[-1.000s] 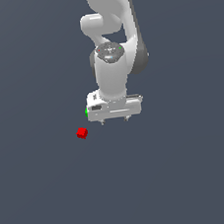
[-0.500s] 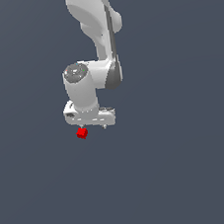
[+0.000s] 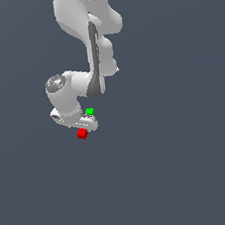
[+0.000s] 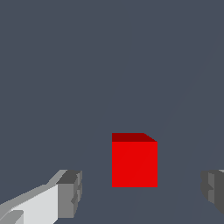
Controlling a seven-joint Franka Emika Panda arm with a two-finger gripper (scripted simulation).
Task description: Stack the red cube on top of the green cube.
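The red cube (image 3: 82, 133) lies on the grey floor just below my gripper (image 3: 85, 126) in the exterior view. In the wrist view the red cube (image 4: 134, 160) sits between my two fingertips (image 4: 70, 193), which stand wide apart and do not touch it. My gripper (image 4: 142, 192) is open and empty. The green cube (image 3: 89, 111) shows just behind the gripper body, partly hidden by it; it is out of the wrist view.
The white arm (image 3: 88, 42) rises above the cubes toward the top of the exterior view. The plain dark grey floor (image 3: 181, 166) lies all around.
The arm has swung toward the exterior view's left and come down. The gripper, earlier beside the red cube, now stands over it with the cube between the fingers. The green cube has come into view.
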